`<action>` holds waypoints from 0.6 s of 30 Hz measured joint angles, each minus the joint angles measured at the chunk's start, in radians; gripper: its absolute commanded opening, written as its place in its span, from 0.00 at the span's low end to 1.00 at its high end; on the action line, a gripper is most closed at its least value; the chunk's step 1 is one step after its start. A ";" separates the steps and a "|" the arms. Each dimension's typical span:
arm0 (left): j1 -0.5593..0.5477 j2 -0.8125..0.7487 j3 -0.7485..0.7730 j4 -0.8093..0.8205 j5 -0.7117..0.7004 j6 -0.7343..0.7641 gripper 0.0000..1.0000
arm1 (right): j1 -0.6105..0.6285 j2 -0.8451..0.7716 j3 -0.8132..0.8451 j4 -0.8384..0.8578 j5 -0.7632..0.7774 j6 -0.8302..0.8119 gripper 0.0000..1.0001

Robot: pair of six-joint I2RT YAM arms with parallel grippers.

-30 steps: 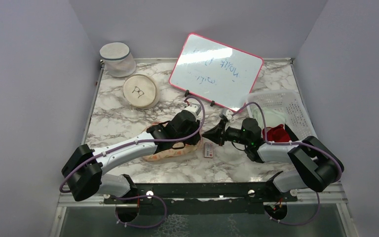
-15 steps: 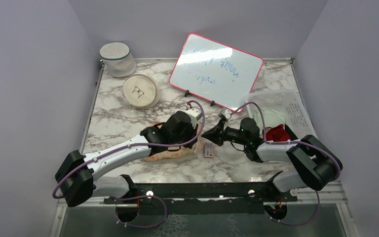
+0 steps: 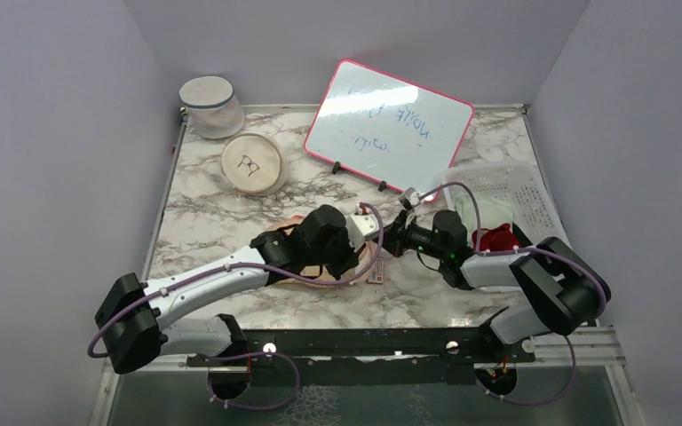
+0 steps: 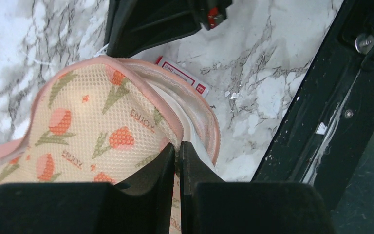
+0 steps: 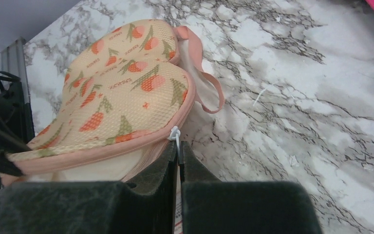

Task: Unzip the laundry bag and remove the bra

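The laundry bag (image 5: 126,105) lies on the marble between the two arms with its end held up, its mesh edged in pink. The peach mesh has a red and green print. The zipper stands partly open at the bag's end, and a white lining shows in the gap. My left gripper (image 4: 177,145) is shut on the pink zipper edge beside that gap. My right gripper (image 5: 178,144) is shut on the white zipper pull (image 5: 175,132). In the top view the left gripper (image 3: 352,259) and right gripper (image 3: 382,244) nearly meet over the bag (image 3: 302,278), and the arms hide most of it.
A small red-and-white card (image 3: 375,271) lies by the bag's end. A tilted whiteboard (image 3: 389,129) stands behind. At the right, a white basket (image 3: 519,182) holds a red cloth (image 3: 497,240). A cream disc (image 3: 252,163) and a mesh cylinder (image 3: 210,106) sit far left.
My left gripper has shifted a little and shut on the bag's zipper edge. The right gripper stays shut and has shifted slightly.
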 measured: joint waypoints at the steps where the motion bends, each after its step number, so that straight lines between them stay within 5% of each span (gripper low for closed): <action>1: -0.012 0.003 0.005 -0.001 -0.002 0.024 0.00 | -0.008 0.011 0.000 0.002 0.000 0.010 0.01; 9: -0.053 0.146 0.023 0.006 -0.101 0.148 0.00 | -0.037 0.013 -0.031 0.027 0.016 0.027 0.01; 12: -0.053 0.176 -0.010 0.016 -0.148 0.104 0.15 | -0.040 -0.019 -0.044 0.026 -0.007 0.002 0.01; 15: -0.052 0.166 -0.039 0.006 -0.177 0.038 0.43 | -0.040 -0.036 -0.044 0.027 -0.047 -0.018 0.01; 18: -0.053 0.128 -0.048 -0.005 -0.185 -0.043 0.55 | -0.040 -0.037 -0.044 0.039 -0.085 -0.029 0.01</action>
